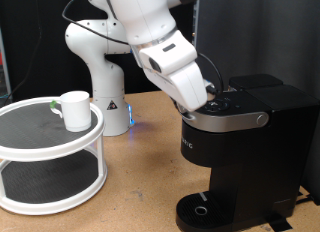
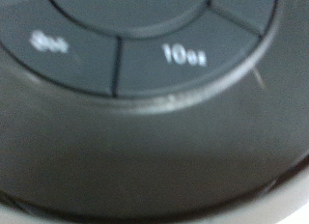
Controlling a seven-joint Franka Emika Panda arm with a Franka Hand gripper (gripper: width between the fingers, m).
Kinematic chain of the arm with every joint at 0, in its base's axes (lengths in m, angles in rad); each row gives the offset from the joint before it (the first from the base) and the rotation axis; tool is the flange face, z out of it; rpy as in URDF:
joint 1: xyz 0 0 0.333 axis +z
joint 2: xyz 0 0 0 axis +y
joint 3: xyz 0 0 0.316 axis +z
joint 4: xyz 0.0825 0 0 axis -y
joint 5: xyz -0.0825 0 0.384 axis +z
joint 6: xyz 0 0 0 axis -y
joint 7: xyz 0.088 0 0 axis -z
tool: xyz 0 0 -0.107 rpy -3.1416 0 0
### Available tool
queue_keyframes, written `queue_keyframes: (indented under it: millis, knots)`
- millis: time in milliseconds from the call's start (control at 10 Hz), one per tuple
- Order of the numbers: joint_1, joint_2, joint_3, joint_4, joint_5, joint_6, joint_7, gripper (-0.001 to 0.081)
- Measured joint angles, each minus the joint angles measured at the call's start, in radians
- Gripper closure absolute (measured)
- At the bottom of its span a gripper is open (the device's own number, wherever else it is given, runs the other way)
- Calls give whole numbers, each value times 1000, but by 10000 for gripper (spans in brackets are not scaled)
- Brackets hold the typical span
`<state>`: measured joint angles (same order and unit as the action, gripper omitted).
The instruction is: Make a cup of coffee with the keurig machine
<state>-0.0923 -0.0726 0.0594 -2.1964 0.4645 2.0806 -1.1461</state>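
Nearest to you in the exterior view: the machine's round drip base, bare, with no cup on it. Above it, the black body of the keurig, standing on the surface at the view's right, lid down, silver-grey handle wrapping the brew head. At the front of that head: your hand, at the lid's handle; its fingertips are hidden against the lid, so you cannot tell whether they are spread or closed, and nothing shows between them. The wrist view shows the lid's top: a round button pad fills it at very close range, blurred, with a segment marked "10oz" and a neighbouring size segment too soft to read. Further back, at the view's left: a white two-tier rack, and on its upper tier the cup, upright, well apart from the keurig. Step in hand, as a judgement: you are at the lid's front handle. What this calls for: lifting the hand up and away from the shut lid's handle. Note that the cup is not yet under the spout.
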Motion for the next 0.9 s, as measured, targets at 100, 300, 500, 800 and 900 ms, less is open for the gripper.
queue_keyframes:
  millis: [100, 300, 500, 800, 900]
  knots:
    - [-1, -9, -8, 13, 19, -29, -13, 804]
    - [-4, -29, -21, 48, 58, -82, -16, 804]
    - [-5, -39, -32, 81, 73, -128, -16, 804]
    - [-5, -38, -33, 72, 52, -132, -31, 804]
    - [-7, -39, -37, 69, 36, -146, -55, 804]
